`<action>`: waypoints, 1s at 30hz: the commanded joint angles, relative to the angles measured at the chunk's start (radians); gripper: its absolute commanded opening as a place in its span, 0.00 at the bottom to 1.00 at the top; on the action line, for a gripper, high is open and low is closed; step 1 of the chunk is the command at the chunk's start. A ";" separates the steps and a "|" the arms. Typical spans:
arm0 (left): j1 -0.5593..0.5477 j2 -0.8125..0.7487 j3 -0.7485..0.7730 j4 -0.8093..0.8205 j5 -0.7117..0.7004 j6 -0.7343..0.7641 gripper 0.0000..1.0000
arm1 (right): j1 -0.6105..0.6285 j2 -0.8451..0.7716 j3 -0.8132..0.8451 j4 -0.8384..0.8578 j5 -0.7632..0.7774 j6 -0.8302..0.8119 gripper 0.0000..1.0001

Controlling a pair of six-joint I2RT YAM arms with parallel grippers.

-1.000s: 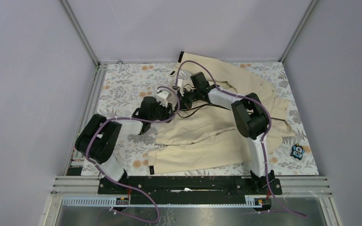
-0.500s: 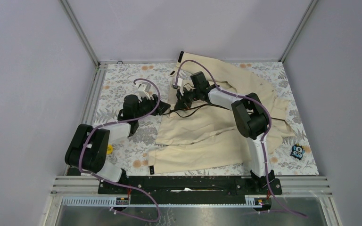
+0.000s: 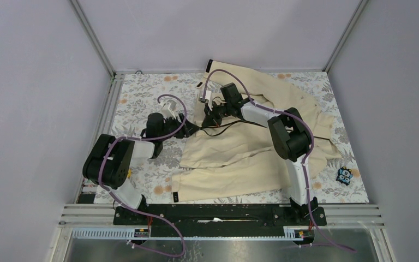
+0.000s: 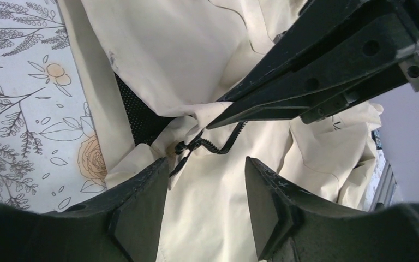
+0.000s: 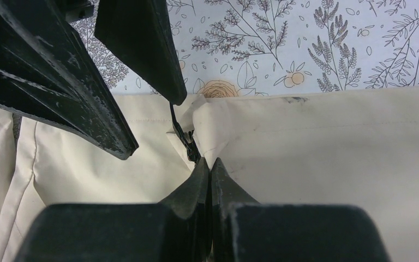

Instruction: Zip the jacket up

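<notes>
Right wrist view showed the right jaws clamped on the hem of the jacket (image 5: 333,142), which lay on the counter (image 5: 305,43). The left jaws stood apart, the zipper pull (image 4: 188,148) just ahead between them; I judged they could catch loose cloth instead.

Your jacket (image 3: 234,158) is matt cream woven cloth, smooth with soft creases. Its lining (image 4: 139,114) is dark open mesh, and its zipper (image 5: 184,136) is black and toothed. The left pincer (image 4: 206,164) looks like matt black plastic, scuffed pale along the edges. The tabletop (image 3: 142,98) has a matt floral-printed cover.
</notes>
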 commanded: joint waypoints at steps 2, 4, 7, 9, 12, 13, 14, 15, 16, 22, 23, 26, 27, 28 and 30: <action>-0.018 0.012 0.104 -0.153 -0.061 0.088 0.57 | 0.005 -0.016 0.008 0.029 -0.054 0.014 0.00; -0.031 0.027 0.148 -0.225 -0.086 0.133 0.57 | 0.004 -0.016 0.008 0.029 -0.056 0.014 0.00; -0.038 0.046 0.172 -0.258 -0.099 0.178 0.55 | 0.005 -0.016 0.010 0.030 -0.059 0.016 0.00; -0.040 0.066 0.187 -0.265 -0.090 0.198 0.49 | 0.003 -0.016 0.010 0.030 -0.061 0.018 0.00; -0.045 0.098 0.219 -0.294 -0.075 0.209 0.39 | 0.002 -0.016 0.011 0.029 -0.064 0.019 0.00; -0.047 0.103 0.224 -0.300 -0.072 0.211 0.38 | 0.003 -0.016 0.011 0.028 -0.063 0.018 0.00; -0.052 0.105 0.228 -0.307 -0.072 0.211 0.40 | 0.003 -0.016 0.011 0.029 -0.064 0.018 0.00; -0.055 0.105 0.228 -0.314 -0.071 0.210 0.43 | 0.002 -0.015 0.010 0.028 -0.064 0.019 0.00; -0.057 0.104 0.224 -0.317 -0.068 0.210 0.46 | 0.002 -0.014 0.013 0.029 -0.065 0.020 0.00; -0.058 0.087 0.189 -0.314 -0.064 0.204 0.45 | 0.000 -0.016 0.014 0.030 -0.071 0.023 0.00; -0.058 0.088 0.188 -0.315 -0.060 0.203 0.43 | 0.000 -0.016 0.013 0.030 -0.071 0.023 0.00; -0.059 0.094 0.189 -0.318 -0.057 0.202 0.31 | 0.000 -0.014 0.014 0.034 -0.074 0.029 0.00; -0.059 0.094 0.186 -0.314 -0.056 0.202 0.24 | 0.000 -0.013 0.013 0.036 -0.076 0.030 0.00; -0.059 0.094 0.184 -0.307 -0.051 0.205 0.17 | 0.000 -0.013 0.014 0.036 -0.078 0.030 0.00; -0.059 0.093 0.171 -0.275 -0.039 0.211 0.06 | -0.001 -0.013 0.014 0.036 -0.083 0.030 0.00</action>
